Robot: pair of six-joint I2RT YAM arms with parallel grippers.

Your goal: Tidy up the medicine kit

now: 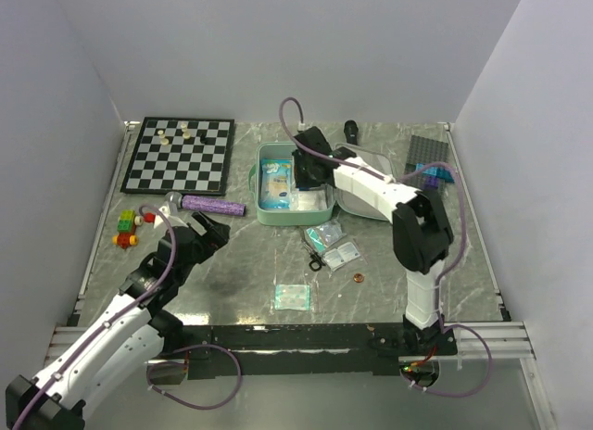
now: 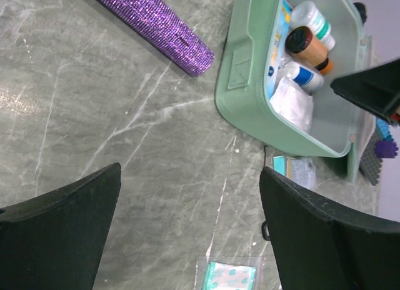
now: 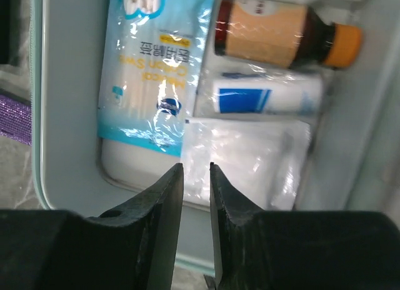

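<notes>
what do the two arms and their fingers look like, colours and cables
Both arms have white link shells with black joints and black wrist housings. A purple cable loops along each, from base to wrist. The left gripper and right gripper are black; their fingers are broad, matte black, wedge-shaped plates with no markings visible.

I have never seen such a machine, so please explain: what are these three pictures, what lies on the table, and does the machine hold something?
Two robot arms stand on a marble table. One picture looks down from above; the other two come from cameras on each wrist. The left gripper hangs open over bare table, holding nothing. The right gripper, fingers nearly closed and empty, hovers inside the open medicine kit, which holds a cotton swab packet, a brown bottle and a white tube. Outside lie a chessboard, a purple roll and small sachets.
</notes>
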